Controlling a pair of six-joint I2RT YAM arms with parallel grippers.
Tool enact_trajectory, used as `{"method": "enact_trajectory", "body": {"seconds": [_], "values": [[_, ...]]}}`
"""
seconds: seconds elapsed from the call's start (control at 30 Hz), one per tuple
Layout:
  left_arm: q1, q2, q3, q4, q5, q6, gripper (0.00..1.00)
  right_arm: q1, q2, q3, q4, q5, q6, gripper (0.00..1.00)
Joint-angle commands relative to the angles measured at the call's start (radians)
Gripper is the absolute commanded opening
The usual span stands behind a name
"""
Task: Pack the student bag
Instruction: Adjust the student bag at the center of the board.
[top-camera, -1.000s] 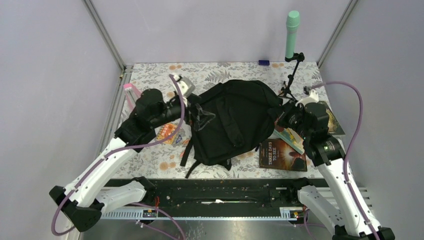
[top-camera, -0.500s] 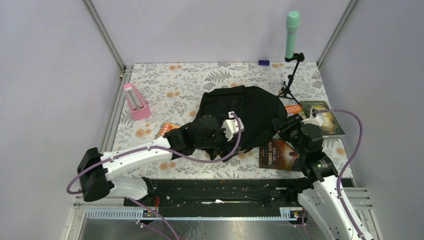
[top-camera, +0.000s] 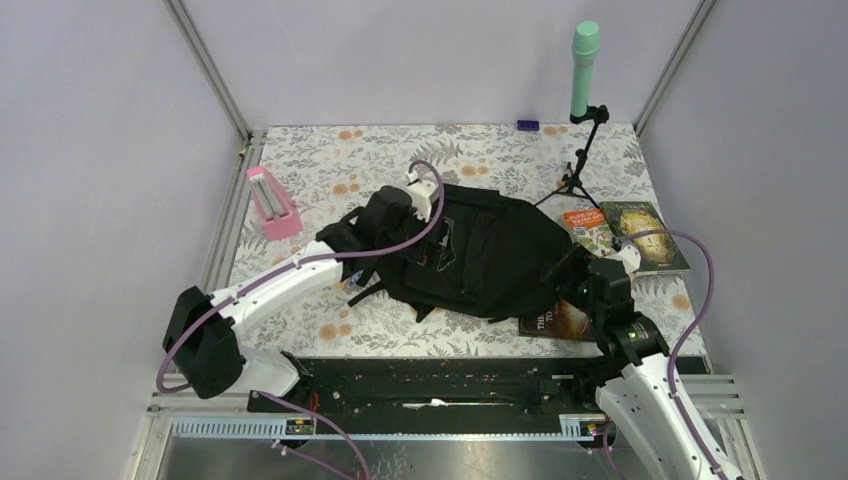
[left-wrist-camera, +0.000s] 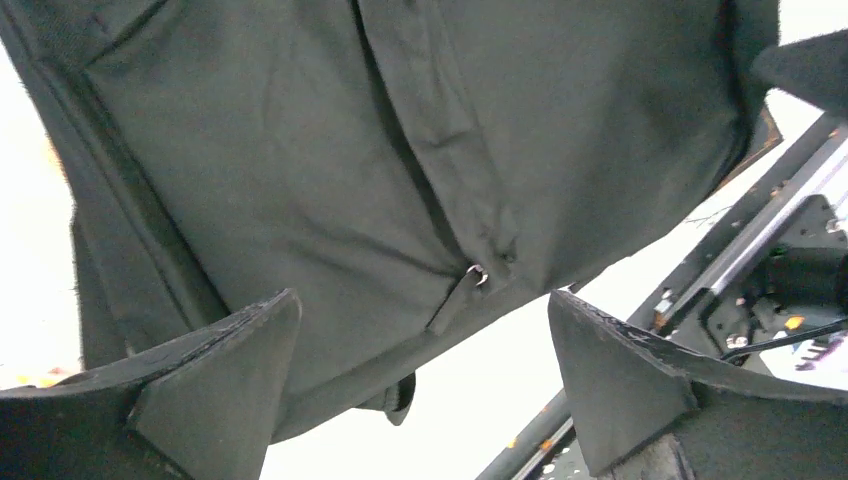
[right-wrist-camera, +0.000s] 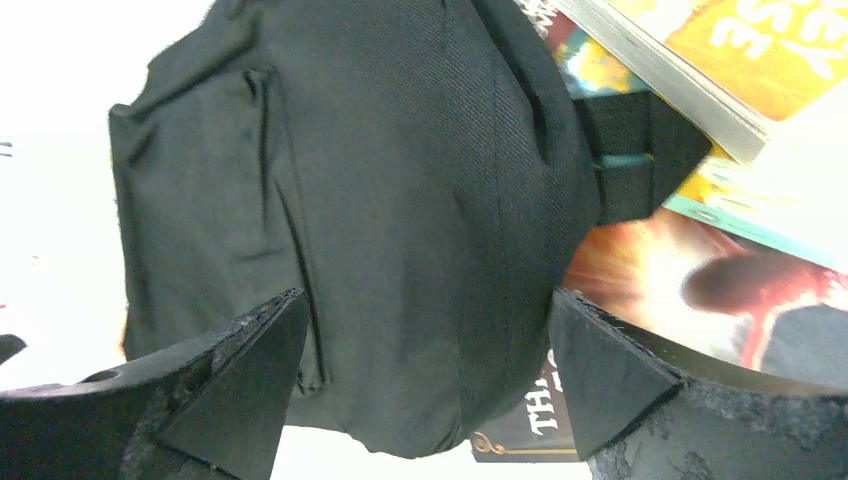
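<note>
Top view: the student bag (top-camera: 480, 255) lies flat on the table (top-camera: 330, 170) between the arms, partly over a book (top-camera: 548, 322).

Left wrist: the left hand (left-wrist-camera: 420, 320) is wide open and empty, with the zip pull (left-wrist-camera: 473, 277) just ahead. I'd pinch that, not the fabric.

Right wrist: the right hand (right-wrist-camera: 420, 320) is spread wide too and empty, with the bag's end just ahead. I'd pin it there.

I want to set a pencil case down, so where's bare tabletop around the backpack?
Bare: the back strip behind the backpack, between the pink stand and the tripod. Crowded: the right side, with books against the bag.
</note>
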Motion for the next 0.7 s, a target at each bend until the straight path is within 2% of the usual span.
{"method": "enact_trajectory", "body": {"seconds": [0.0, 0.2, 0.43, 0.53, 0.67], "values": [[0.003, 0.077, 0.099, 0.019, 0.114, -0.151, 0.99, 0.003, 0.003, 0.033, -0.141, 0.060, -0.046, 0.97], [0.001, 0.269, 0.136, 0.031, 0.199, -0.281, 0.96, 0.003, 0.018, 0.096, -0.217, 0.083, -0.094, 1.00], [-0.043, 0.412, 0.184, 0.040, 0.165, -0.300, 0.93, 0.003, -0.080, 0.079, -0.223, 0.155, -0.105, 1.00], [-0.049, 0.468, 0.203, 0.042, 0.158, -0.303, 0.87, 0.004, -0.116, 0.075, -0.218, 0.144, -0.107, 1.00], [-0.060, 0.522, 0.217, 0.060, 0.174, -0.319, 0.70, 0.003, -0.128, 0.068, -0.217, 0.084, -0.111, 0.98]]}}
